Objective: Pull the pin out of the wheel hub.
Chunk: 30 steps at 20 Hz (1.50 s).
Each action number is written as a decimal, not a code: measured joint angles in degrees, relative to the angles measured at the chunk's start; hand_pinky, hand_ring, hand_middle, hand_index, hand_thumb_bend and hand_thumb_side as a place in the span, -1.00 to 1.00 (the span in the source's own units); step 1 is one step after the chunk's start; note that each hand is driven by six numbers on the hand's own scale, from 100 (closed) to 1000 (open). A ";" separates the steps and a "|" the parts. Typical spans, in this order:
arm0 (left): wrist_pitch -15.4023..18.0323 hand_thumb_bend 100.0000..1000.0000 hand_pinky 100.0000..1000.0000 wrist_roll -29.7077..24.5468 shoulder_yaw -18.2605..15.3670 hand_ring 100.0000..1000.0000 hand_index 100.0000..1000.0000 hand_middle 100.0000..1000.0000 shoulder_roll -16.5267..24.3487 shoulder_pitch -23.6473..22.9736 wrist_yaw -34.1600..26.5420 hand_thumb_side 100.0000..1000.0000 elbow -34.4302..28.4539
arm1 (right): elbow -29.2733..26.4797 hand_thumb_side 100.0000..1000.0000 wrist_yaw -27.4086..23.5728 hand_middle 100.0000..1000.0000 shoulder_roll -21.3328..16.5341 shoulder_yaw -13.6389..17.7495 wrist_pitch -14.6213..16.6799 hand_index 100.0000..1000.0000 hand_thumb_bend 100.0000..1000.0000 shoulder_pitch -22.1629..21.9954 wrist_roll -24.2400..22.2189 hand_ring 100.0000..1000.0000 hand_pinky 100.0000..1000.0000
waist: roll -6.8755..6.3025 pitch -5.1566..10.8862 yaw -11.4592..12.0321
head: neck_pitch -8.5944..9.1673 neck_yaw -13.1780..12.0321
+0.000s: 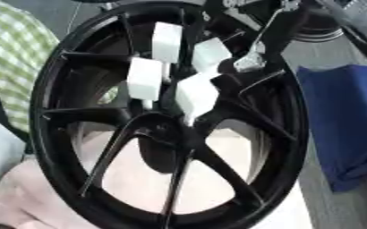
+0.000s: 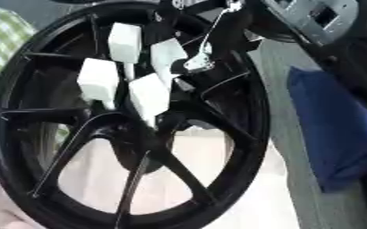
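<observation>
A black spoked wheel hub (image 1: 100, 116) lies flat and fills most of both views. Several white block-shaped pins (image 1: 196, 94) stick out around its centre, set close together. My right hand (image 1: 253, 58), black with silver parts, comes down from the upper right. It sits right beside the upper right pin (image 1: 210, 53) and looks to be touching it. The hand's dark parts blend into the dark spokes, so its grip is unclear. My left hand does not show.
A green checked cloth (image 1: 10, 58) is at the left, and a pink cloth (image 1: 22, 197) lies under the wheel's lower left. A blue cloth (image 1: 343, 120) lies on the grey table (image 1: 320, 197) at the right.
</observation>
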State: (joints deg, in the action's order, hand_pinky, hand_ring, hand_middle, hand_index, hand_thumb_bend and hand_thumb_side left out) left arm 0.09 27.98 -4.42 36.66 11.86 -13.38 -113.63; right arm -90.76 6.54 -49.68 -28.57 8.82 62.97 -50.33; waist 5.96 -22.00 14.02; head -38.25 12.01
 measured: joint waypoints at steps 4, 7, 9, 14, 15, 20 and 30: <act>-0.02 -0.31 0.30 -0.05 0.01 1.00 0.53 0.62 -0.31 0.16 -0.19 0.50 0.00 | 0.81 -0.36 1.08 0.47 0.00 -0.04 0.15 0.69 -0.58 -0.07 -0.15 0.77 0.77 | 0.01 -0.17 0.14 | 0.06 0.01; -0.01 -0.32 0.30 -0.13 0.12 1.00 0.53 0.62 -0.47 0.26 -0.20 0.50 0.00 | 1.76 -0.38 1.80 0.46 0.01 -0.05 0.23 0.68 -0.59 -0.35 -0.11 0.76 0.77 | 0.01 -0.31 0.23 | 0.09 0.06; -0.02 -0.32 0.30 -0.24 0.28 1.00 0.53 0.62 -0.48 0.26 -0.21 0.51 0.00 | 2.31 -0.37 1.99 0.44 0.03 -0.06 0.36 0.64 -0.61 -0.48 0.00 0.76 0.77 | 0.01 -0.33 0.36 | 0.11 0.16; -0.02 -0.31 0.30 -0.32 0.32 1.00 0.53 0.62 -0.50 0.29 -0.31 0.50 0.00 | 2.83 -0.41 1.93 0.19 0.12 -0.09 0.80 0.41 -0.66 -0.48 0.75 0.68 0.73 | -0.02 -0.50 0.47 | 0.12 0.16; -0.01 -0.31 0.30 -0.33 0.32 1.00 0.53 0.62 -0.51 0.30 -0.36 0.50 0.00 | 2.85 -0.40 1.90 0.13 0.19 -0.11 0.77 0.34 -0.71 -0.48 1.07 0.65 0.73 | -0.02 -0.50 0.48 | 0.12 0.16; -0.01 -0.31 0.30 -0.33 0.32 1.00 0.53 0.62 -0.54 0.34 -0.43 0.51 0.00 | 2.98 -0.39 0.83 0.04 0.53 -0.38 0.07 0.20 -0.80 -0.56 3.31 0.60 0.71 | -0.02 -0.60 0.55 | 0.13 0.11; 0.00 -0.32 0.30 -0.12 0.29 1.00 0.53 0.63 -0.94 0.33 -0.44 0.50 0.00 | 2.71 -0.30 -1.43 -0.14 0.72 0.58 -2.01 -0.18 -1.00 -1.44 6.23 0.45 0.64 | -0.02 -0.60 0.53 | 0.12 0.02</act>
State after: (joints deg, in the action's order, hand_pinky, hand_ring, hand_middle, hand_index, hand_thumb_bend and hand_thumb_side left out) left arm 0.09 27.85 -4.13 35.73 12.19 -13.81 -113.63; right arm -88.05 5.11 -48.96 -27.99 6.81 61.53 -44.10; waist 5.94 -22.61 14.55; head -38.13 12.02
